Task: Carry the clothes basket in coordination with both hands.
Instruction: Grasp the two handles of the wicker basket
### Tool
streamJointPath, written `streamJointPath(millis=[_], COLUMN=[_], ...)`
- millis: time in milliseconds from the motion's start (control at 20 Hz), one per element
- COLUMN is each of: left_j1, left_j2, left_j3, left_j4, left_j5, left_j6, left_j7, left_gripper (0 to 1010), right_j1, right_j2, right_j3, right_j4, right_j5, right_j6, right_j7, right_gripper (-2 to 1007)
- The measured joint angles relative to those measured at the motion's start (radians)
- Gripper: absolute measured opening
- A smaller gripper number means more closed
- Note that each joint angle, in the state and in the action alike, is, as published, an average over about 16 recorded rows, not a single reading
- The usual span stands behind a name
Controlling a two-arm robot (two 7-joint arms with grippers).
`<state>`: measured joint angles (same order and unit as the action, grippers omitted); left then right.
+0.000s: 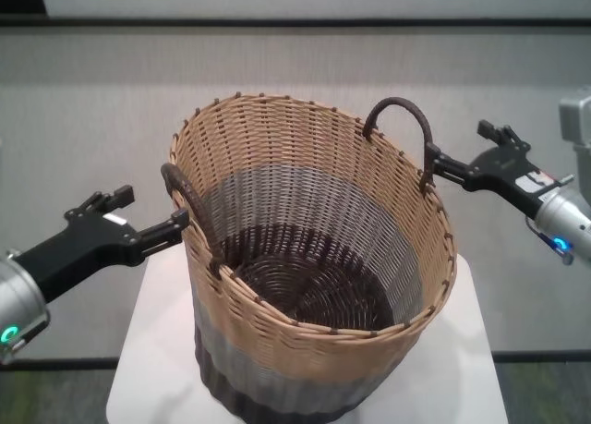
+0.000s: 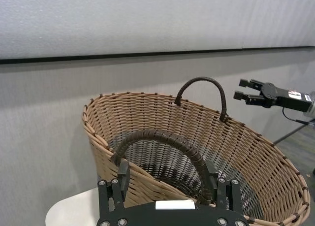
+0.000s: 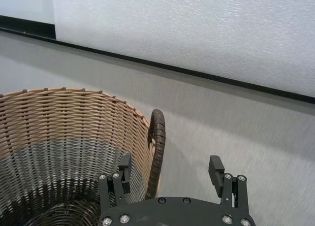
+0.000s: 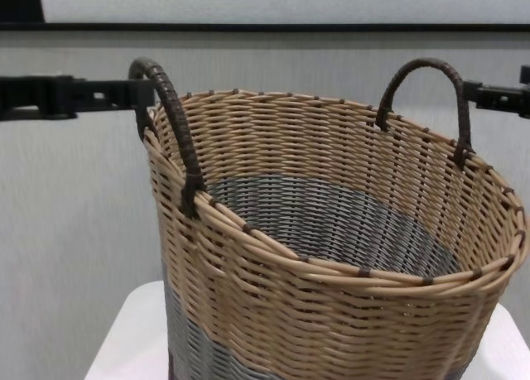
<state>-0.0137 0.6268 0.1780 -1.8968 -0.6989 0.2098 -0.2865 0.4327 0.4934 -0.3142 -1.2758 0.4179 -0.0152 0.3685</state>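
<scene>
The clothes basket (image 1: 305, 258) stands on a small white table (image 1: 471, 369), tan above and grey below, and it is empty inside. My left gripper (image 1: 180, 223) is open at the left dark handle (image 1: 189, 202). In the left wrist view its fingers (image 2: 123, 172) straddle that handle loop (image 2: 157, 136). My right gripper (image 1: 434, 163) is open at the right handle (image 1: 402, 110). In the right wrist view that handle (image 3: 157, 147) stands between the fingers (image 3: 216, 169), nearer one of them. The chest view shows both grippers level with the handle tops (image 4: 170, 115).
A grey wall with a black strip (image 1: 295, 22) runs behind the table. The table top is barely wider than the basket, with its edges close on both sides. Dark carpeted floor (image 1: 55, 392) lies below.
</scene>
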Motion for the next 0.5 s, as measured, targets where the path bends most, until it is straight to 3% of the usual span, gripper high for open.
streamJointPath(millis=[500], left_j1=[-0.065], left_j2=[-0.024], left_j3=[0.085], left_j4=[0.027], left_j5=[0.061], left_j6=[0.021], left_j7=[0.026], left_gripper=[1000], right_j1=[0.068], right_j2=[-0.052], right_j3=[-0.018], right_j4=[0.079], right_j5=[-0.062], right_j6=[-0.010], right_j7=[0.009], right_gripper=[1005])
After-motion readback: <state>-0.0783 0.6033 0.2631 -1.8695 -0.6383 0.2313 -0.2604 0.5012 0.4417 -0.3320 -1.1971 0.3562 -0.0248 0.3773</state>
